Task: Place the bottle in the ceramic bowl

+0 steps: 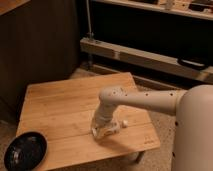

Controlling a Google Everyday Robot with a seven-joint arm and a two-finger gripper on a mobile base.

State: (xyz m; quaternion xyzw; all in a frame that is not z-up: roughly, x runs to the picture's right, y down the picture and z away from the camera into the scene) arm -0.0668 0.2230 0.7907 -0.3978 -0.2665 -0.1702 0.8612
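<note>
The bottle (114, 128) is small and whitish and lies on its side on the wooden table (65, 107), right of middle, with its pale cap (123, 123) pointing right. My gripper (101, 131) is down at table level at the bottle's left end, and the white arm comes in from the right. Part of the bottle is hidden by the gripper. The ceramic bowl (25, 150) is glossy black and shallow. It sits at the table's front left corner, far to the left of the gripper, with nothing in it.
The low table's front edge (100, 156) runs just below the gripper. A dark wooden wall stands behind on the left. A metal shelf rail (145, 55) and a vertical pole (89, 25) stand at the back. My white body (195, 135) fills the right side.
</note>
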